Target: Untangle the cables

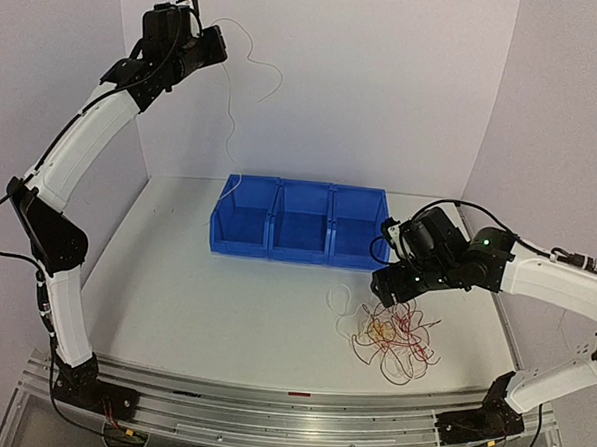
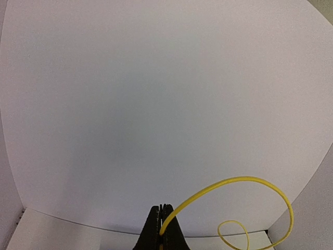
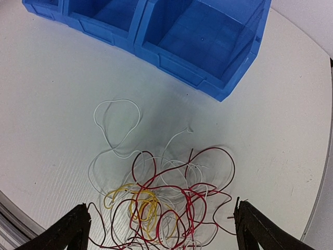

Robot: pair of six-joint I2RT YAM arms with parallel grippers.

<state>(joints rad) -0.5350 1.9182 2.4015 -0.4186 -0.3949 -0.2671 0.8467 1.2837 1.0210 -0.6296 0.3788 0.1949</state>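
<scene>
A tangle of thin red, white and yellow cables (image 1: 393, 334) lies on the white table in front of the right bin; in the right wrist view the tangle (image 3: 171, 200) sits between and just beyond my fingers. My right gripper (image 1: 385, 284) (image 3: 162, 226) hovers over its far edge, open wide and empty. My left gripper (image 1: 220, 37) is raised high at the back left, shut on one yellow-tan cable (image 1: 231, 120) that curls out and hangs down towards the left bin. In the left wrist view the shut gripper (image 2: 162, 209) pinches this yellow cable (image 2: 234, 180), which loops to the right.
A row of three blue open bins (image 1: 297, 245) stands mid-table behind the tangle; its right bin (image 3: 218, 86) shows in the right wrist view. White walls enclose the back and sides. A metal rail (image 1: 269, 412) runs along the near edge.
</scene>
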